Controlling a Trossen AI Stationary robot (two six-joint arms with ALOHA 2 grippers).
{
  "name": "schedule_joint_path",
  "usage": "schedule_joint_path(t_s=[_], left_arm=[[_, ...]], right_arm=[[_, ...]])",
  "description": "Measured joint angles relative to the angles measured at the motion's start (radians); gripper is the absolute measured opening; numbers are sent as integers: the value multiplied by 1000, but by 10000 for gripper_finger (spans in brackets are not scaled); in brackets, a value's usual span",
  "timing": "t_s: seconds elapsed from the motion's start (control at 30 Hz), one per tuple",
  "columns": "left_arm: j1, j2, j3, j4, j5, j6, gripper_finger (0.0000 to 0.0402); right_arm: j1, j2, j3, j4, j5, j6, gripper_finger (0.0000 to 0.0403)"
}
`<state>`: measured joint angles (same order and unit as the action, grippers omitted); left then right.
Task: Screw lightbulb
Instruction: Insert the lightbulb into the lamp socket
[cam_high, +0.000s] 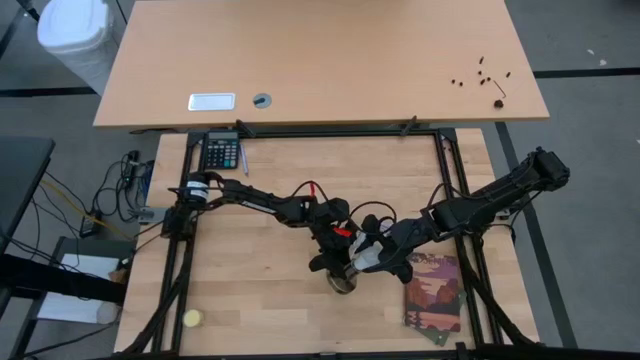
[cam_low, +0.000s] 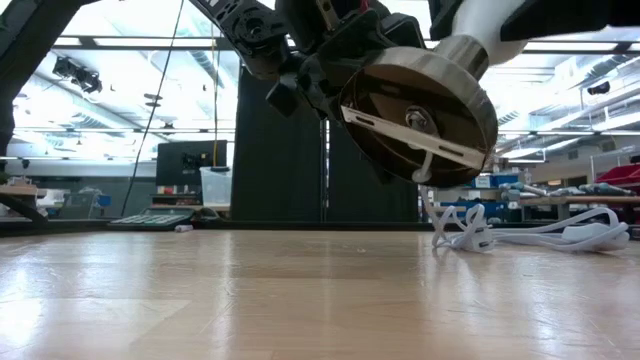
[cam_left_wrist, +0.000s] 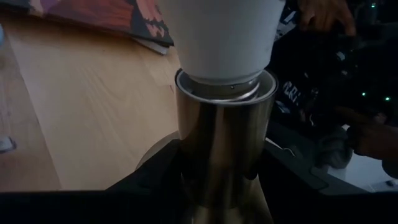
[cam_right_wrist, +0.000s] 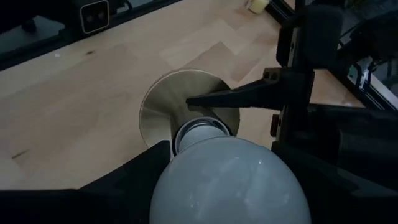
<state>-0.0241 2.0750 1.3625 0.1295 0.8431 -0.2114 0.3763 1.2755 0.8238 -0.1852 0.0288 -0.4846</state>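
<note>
We judge the lightbulb (cam_right_wrist: 230, 180) light, smooth and fragile: hold the frosted dome gently, away from the neck. It sits seated in the metal socket (cam_left_wrist: 224, 143), held aloft mid-table. The right gripper (cam_right_wrist: 230, 205) clasps the dome; the left gripper (cam_left_wrist: 221, 186) clamps the socket stem. Threads are hidden inside the collar, so we cannot tell how far in it is.

Dim wrist views, bright backlit room.
</note>
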Motion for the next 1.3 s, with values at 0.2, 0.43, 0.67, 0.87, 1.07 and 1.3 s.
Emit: schedule_joint_path(t_s=[0.2, 0.43, 0.67, 0.87, 1.07, 1.3], left_arm=[[0, 0, 0, -6, -19, 1, 188], [4, 0, 0, -33, -74, -1, 188], [4, 0, 2, -44, -140, -5, 188], [4, 0, 2, -36, -178, -3, 188], [-10, 0, 2, -29, -242, 29, 188], [-43, 0, -41, 79, -467, 103, 188]], right_arm=[[1, 0, -22, 35, 31, 70, 279], [-8, 0, -22, 12, 39, 266, 279], [-22, 0, -23, -4, 31, 493, 279], [-40, 0, -23, -23, 27, 625, 279], [-30, 0, -22, -102, 54, 674, 279], [-38, 0, 3, -204, 65, 672, 279]])
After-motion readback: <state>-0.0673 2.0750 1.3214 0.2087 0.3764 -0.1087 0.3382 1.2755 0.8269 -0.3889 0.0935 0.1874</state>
